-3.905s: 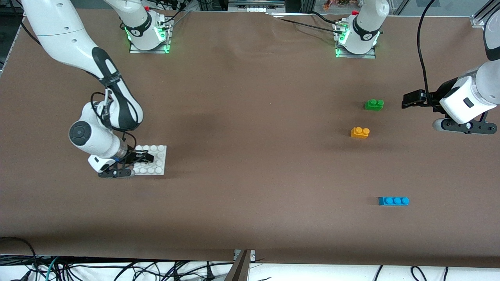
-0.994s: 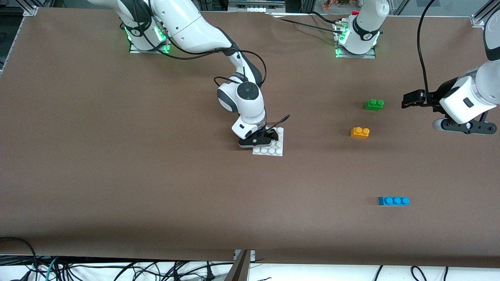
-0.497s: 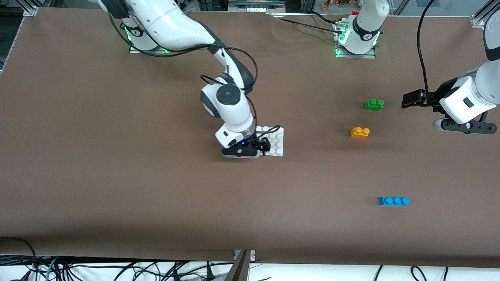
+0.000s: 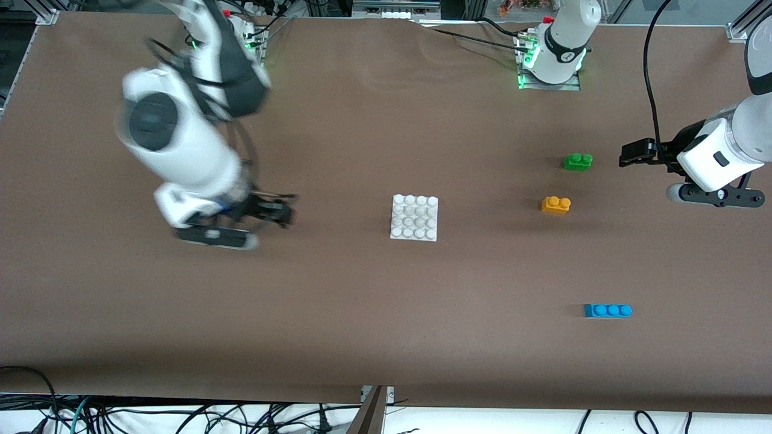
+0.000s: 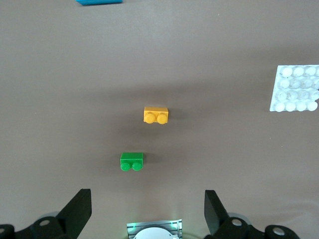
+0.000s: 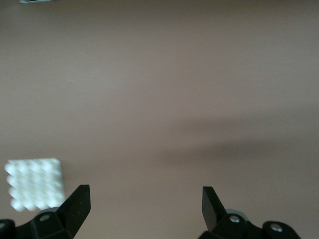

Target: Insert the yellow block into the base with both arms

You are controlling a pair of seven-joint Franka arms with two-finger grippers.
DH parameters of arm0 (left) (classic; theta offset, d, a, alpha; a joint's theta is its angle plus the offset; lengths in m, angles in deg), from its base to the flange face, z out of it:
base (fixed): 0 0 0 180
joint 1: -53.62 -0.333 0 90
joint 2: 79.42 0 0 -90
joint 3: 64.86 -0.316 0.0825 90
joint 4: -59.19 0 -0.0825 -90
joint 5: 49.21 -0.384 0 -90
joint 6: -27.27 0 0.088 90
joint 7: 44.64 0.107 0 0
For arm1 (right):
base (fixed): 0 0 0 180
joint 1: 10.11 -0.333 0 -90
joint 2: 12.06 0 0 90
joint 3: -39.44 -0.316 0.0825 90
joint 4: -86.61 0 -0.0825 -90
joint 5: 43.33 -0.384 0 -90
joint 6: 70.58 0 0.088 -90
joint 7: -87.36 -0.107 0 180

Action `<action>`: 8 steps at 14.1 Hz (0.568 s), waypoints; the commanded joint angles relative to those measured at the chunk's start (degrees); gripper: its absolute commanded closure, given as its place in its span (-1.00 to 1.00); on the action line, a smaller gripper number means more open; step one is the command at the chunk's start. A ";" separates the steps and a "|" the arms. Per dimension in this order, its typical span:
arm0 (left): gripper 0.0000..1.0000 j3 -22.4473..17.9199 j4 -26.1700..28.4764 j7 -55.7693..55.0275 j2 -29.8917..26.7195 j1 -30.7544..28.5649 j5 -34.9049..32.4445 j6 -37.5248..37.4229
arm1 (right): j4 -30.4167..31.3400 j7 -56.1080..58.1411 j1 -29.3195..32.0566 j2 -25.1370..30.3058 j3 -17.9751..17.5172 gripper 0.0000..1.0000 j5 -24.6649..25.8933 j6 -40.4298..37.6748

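The yellow block (image 4: 555, 205) (image 5: 156, 115) lies on the brown table toward the left arm's end, studs up. The white studded base (image 4: 414, 217) (image 5: 295, 88) (image 6: 36, 183) lies flat at mid table with nothing on it. My right gripper (image 4: 274, 211) (image 6: 144, 196) hangs open and empty over bare table toward the right arm's end, well away from the base. My left gripper (image 4: 632, 155) (image 5: 148, 199) waits open and empty above the table at the left arm's end, apart from the yellow block.
A green two-stud brick (image 4: 578, 161) (image 5: 132, 161) sits just farther from the front camera than the yellow block. A blue three-stud brick (image 4: 608, 310) (image 5: 98, 1) lies nearer to the front camera. Both arm bases stand along the table's back edge.
My right gripper has opened, let go of the base at mid table and swung away toward the right arm's end. The base stays put. The left arm has not moved.
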 commanded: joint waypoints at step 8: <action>-1.00 0.53 26.90 1.28 -11.33 -0.08 -0.60 18.75 | 9.01 28.31 20.12 17.57 -0.96 -1.00 -0.69 -15.87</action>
